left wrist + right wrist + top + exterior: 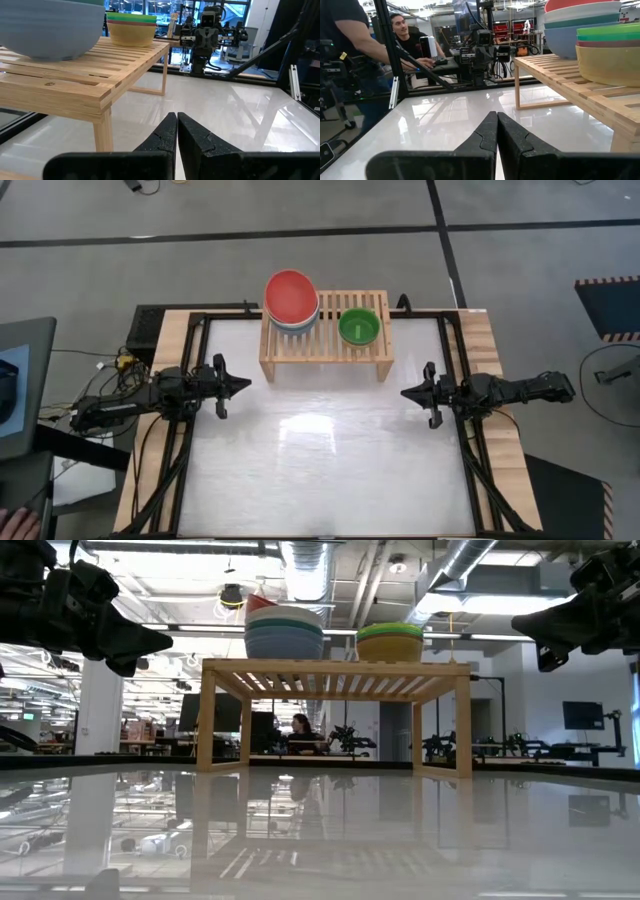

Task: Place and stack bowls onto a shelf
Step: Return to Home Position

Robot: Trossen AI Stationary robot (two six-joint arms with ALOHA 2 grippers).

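The light-wood shelf (325, 330) stands on its legs at the table's far middle. Two stacks of bowls rest on its slatted top. The left stack (292, 300) has a red bowl on top and a blue-grey one (284, 642) at the bottom. The right stack (359, 326) has a green bowl on top over a yellow one (391, 646). My left gripper (247, 385) hovers shut at the table's left side, near the shelf's left leg. My right gripper (405, 393) hovers shut at the right side. Each touches nothing.
The white tabletop (320, 470) stretches bare between the arms and toward the near edge. A black frame (455, 340) runs around the table. A person (405, 35) sits beyond the table's left side, and more robot stations show in the room behind.
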